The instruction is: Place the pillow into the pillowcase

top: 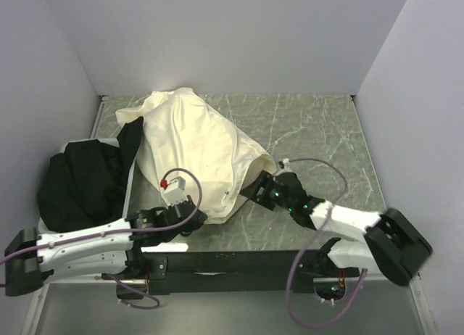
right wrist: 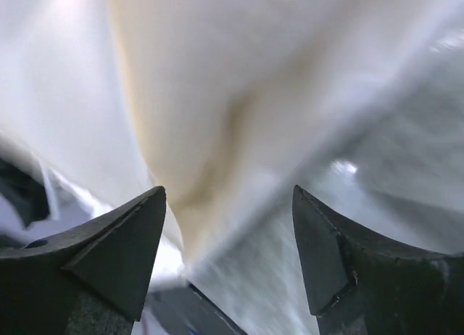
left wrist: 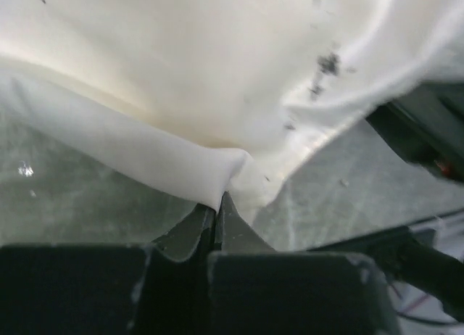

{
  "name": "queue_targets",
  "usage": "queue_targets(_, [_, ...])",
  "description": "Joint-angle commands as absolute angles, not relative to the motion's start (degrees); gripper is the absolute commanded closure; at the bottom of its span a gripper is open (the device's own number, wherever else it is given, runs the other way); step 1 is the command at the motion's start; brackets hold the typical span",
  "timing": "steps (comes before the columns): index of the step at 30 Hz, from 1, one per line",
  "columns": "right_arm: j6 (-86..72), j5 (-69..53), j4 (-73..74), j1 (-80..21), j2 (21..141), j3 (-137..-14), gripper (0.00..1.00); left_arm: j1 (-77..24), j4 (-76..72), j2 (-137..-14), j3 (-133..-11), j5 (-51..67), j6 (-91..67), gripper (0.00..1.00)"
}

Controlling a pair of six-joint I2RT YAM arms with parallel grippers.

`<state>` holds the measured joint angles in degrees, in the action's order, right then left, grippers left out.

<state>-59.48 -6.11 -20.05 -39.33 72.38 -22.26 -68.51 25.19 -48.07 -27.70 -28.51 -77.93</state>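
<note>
The wrinkly white pillowcase [top: 192,150] lies bunched over the pillow and hides most of it. Yellower cream parts of the pillow show at the far left end [top: 133,117] and at the right end [top: 255,161]. My left gripper [top: 190,208] is shut on the pillowcase's near edge. In the left wrist view the white fabric [left wrist: 181,168] is pinched at that gripper's tips [left wrist: 218,199]. My right gripper [top: 259,186] is open at the bundle's right corner. In the right wrist view, cream cloth [right wrist: 217,132] hangs, blurred, between and beyond that gripper's spread tips [right wrist: 226,197].
A black cloth heap [top: 80,183] lies at the left, touching the bundle's left side. White walls close in the grey marbled table [top: 312,132] at the back and on both sides. A black rail [top: 239,261] runs along the near edge.
</note>
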Motion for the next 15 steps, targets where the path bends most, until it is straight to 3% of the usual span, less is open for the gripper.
queue_targets(1, [-56.25, 1.57, -8.11, -39.2, 55.96, -16.09, 0.21, -59.97, 15.83, -55.8, -29.0, -19.1, -66.81, 0.99])
queue_targets(4, [-54.59, 8.33, 2.53, -35.0, 47.15, -15.82, 0.22, -56.7, 14.68, -57.22, -29.88, -17.84, -64.69, 0.99])
queue_targets(6, [-50.91, 4.33, 3.61, -27.81, 45.44, -16.26, 0.24, -54.94, 15.64, -55.29, -29.88, -17.06, -63.99, 0.99])
queue_targets(7, [-49.84, 0.3, 3.17, -19.51, 46.05, -16.78, 0.25, -52.58, 15.91, -54.33, -29.62, -16.27, -63.64, 0.99])
queue_targets(10, [-46.24, -3.33, 0.27, -10.84, 53.39, -21.08, 0.26, -49.67, 17.13, -51.6, -30.05, -13.71, -62.14, 0.99])
queue_targets(15, [-40.88, -5.89, -10.8, -9.67, 66.51, -27.67, 0.3, -48.25, 18.72, -50.54, -31.37, -12.84, -60.82, 0.99])
